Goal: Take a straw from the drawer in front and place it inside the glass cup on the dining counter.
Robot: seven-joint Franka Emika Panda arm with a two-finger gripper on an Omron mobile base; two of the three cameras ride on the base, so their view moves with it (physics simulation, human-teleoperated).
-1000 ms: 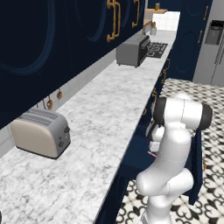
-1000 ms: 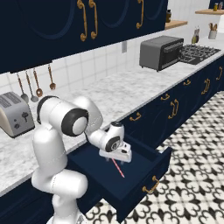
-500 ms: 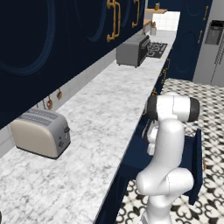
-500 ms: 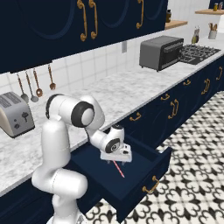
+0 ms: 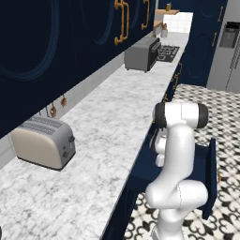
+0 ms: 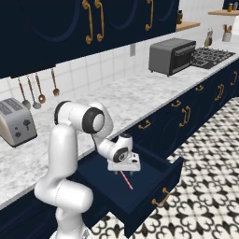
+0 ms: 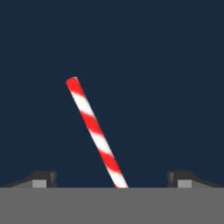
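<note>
I have lowered the gripper (image 6: 125,171) into the open drawer (image 6: 140,186); fingers spread, unladen, straddling the straw (image 7: 95,130). Ready for grasp.

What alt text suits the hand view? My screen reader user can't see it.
A red-and-white striped straw lies slanted on the dark navy floor of the drawer, its lower end running between the gripper's two open dark fingers, which are clear of it.

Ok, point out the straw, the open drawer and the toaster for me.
straw (image 7: 94,133): hand view, middle of its striped length.
drawer (image 6: 154,186): right base view, flat navy front, above the brass handle.
toaster (image 5: 42,143): left base view, its side panel.
</note>
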